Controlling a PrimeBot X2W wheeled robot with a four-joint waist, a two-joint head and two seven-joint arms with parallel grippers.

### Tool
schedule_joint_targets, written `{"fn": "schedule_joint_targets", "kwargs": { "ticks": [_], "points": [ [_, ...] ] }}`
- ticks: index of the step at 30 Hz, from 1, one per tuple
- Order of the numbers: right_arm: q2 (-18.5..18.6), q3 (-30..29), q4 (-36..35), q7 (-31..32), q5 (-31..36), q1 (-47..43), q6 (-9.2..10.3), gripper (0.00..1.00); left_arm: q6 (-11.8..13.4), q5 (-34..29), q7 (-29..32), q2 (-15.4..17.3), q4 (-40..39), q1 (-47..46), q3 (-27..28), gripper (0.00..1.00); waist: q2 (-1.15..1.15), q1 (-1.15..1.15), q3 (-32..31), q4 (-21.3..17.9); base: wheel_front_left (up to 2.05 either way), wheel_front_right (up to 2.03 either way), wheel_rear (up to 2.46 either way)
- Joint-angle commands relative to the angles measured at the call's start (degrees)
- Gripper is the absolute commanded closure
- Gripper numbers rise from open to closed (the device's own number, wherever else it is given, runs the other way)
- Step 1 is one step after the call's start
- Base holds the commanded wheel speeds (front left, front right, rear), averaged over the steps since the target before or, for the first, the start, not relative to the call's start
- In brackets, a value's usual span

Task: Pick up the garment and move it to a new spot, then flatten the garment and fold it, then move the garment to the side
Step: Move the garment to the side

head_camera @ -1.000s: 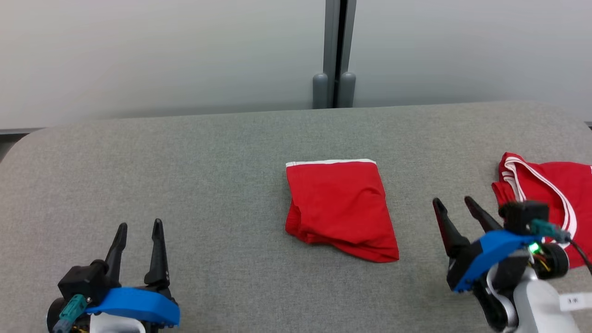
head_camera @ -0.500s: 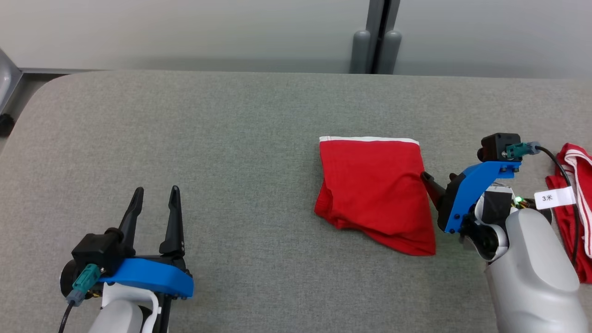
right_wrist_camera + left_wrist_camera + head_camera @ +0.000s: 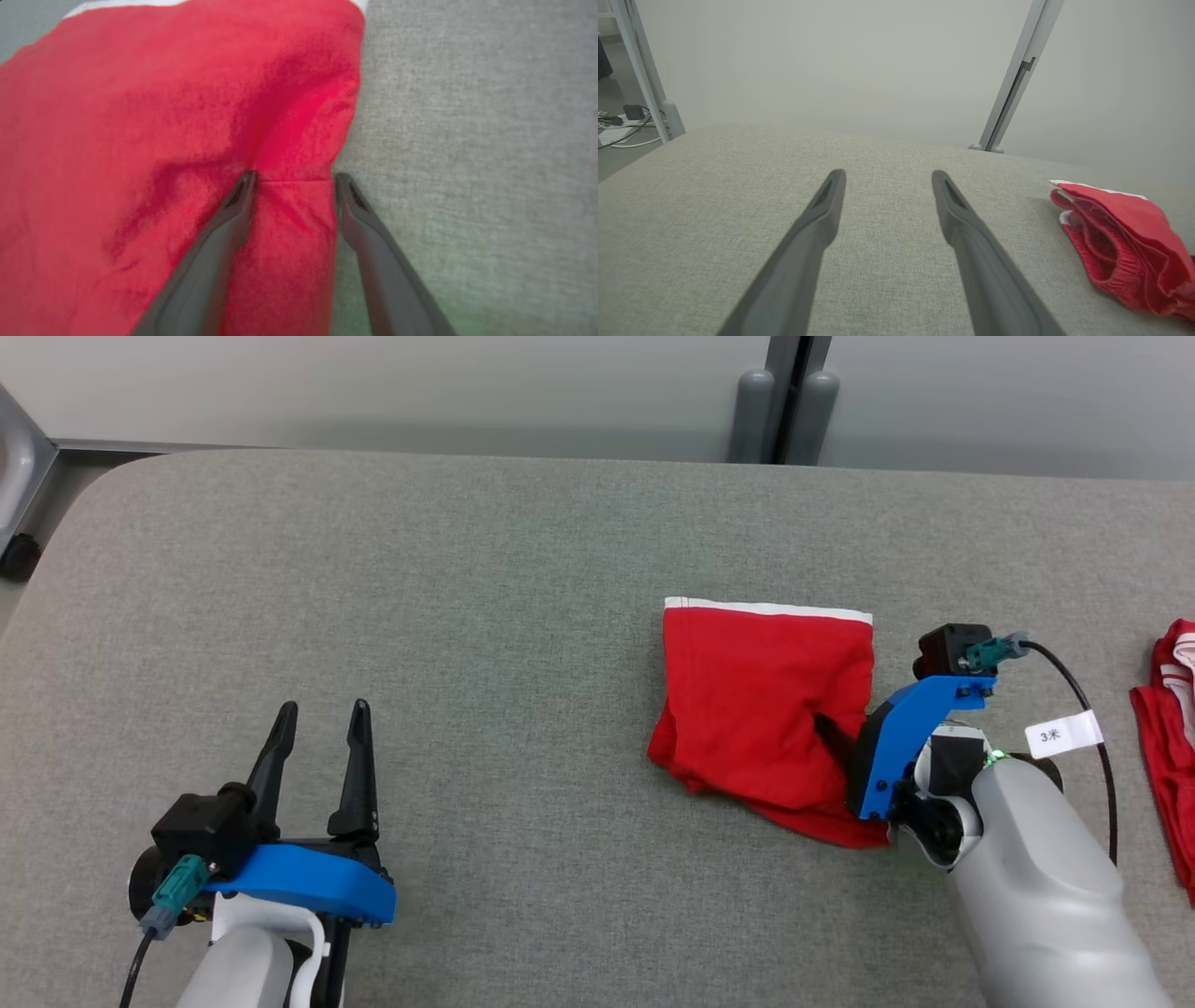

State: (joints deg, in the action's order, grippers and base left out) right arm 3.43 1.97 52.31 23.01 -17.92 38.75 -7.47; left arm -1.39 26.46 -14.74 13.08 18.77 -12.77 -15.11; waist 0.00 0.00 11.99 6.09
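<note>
Fabric of the folded red cloth garment [image 3: 761, 700], lying on the grey felt table [image 3: 467, 616], sits between the spread, unclenched jaws of my right gripper [image 3: 293, 176]; my left gripper [image 3: 322, 709] hovers released, well apart.

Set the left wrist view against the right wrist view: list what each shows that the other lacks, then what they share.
Left wrist view gives: the left end effector, jaws open above the grey table, a pale wall, a metal post and floor cables.
Right wrist view gives: the right end effector, jaws open astride one edge of the folded red garment, one finger on the cloth, the other just off it.
Shared: that garment with its white band, and the grey table.
</note>
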Motion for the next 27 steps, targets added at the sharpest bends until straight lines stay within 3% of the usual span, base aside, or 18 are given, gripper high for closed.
{"fn": "schedule_joint_targets", "kwargs": {
  "ticks": [1,8,12,20,27],
  "points": [
    [-0.95,0.92,1.9,0.49,0.14,-1.55,-0.05,1.0,-0.12,-0.22,-0.22,-0.04,0.16,-0.73,0.31,0.0,0.0,0.0,-0.09,-0.23,0.0,0.0,0.0],
    [-0.14,4.23,0.22,-1.76,2.88,2.84,-0.04,1.0,-0.55,-0.33,-0.45,-0.24,0.58,-0.95,0.81,0.0,0.0,0.0,-0.31,-2.6,0.0,0.0,0.0],
    [2.43,12.56,-3.97,0.85,2.87,4.78,-0.05,1.0,-0.67,-0.31,-0.47,-0.25,0.19,-0.72,1.41,0.0,0.0,0.0,-0.34,-4.68,0.0,0.0,0.0],
    [17.8,33.49,-20.12,10.19,-5.62,9.26,-0.04,1.0,-0.42,-1.16,-0.48,-0.29,-1.69,0.86,3.19,0.0,0.0,0.0,-0.63,-11.42,0.0,0.0,0.0],
    [34.71,44.82,-29.75,13.39,-8.14,13.99,-0.04,1.0,-1.04,-2.27,-0.48,-0.44,-3.11,-0.68,3.27,0.0,0.0,0.0,2.03,-15.89,0.0,0.0,0.0]
  ]
}}
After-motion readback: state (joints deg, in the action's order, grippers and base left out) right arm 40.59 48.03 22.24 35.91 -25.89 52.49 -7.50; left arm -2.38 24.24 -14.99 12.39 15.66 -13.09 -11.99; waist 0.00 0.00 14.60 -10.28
